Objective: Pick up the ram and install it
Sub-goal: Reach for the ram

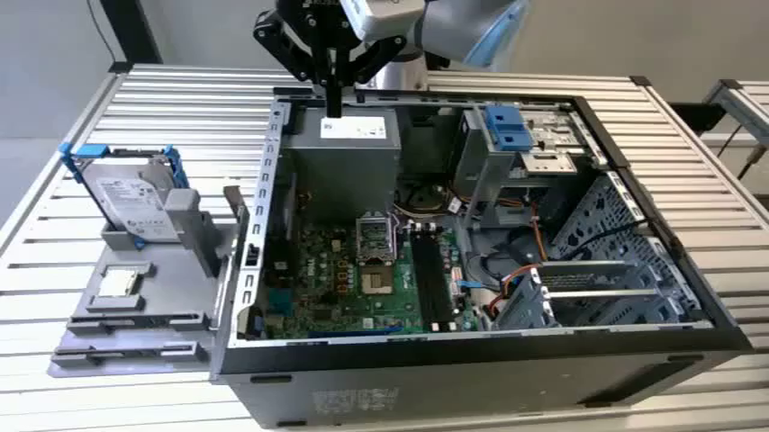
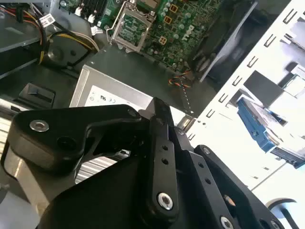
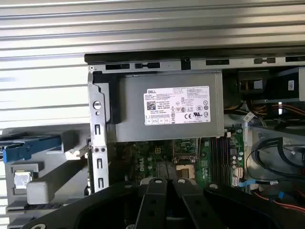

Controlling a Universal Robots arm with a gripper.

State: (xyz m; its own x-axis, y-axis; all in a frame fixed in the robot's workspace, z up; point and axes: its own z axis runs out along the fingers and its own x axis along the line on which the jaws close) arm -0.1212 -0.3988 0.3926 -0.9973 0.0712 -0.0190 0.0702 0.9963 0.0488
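The gripper (image 1: 333,79) has its fingers pressed together; whether anything is between them cannot be made out. The fingers point straight down.

Directly below the fingertips lies the single grey power supply (image 1: 348,162), white label up, against the far wall of the open computer case (image 1: 481,346); the fingertips are clear of it.

Past the power supply, further from the gripper, sits one green motherboard (image 1: 330,270) with one square processor socket (image 1: 375,236) and a bank of long black slots (image 1: 429,270) running lengthwise away from the gripper; how many slots there are cannot be counted.

Outside the case, to the exterior view's left of the gripper, one silver hard drive (image 1: 126,193) in a blue frame stands on a grey tray (image 1: 132,315). To the exterior view's right of the gripper, one blue bracket (image 1: 511,126) sits in the drive cage. Everything rests on a slatted table (image 1: 180,99).
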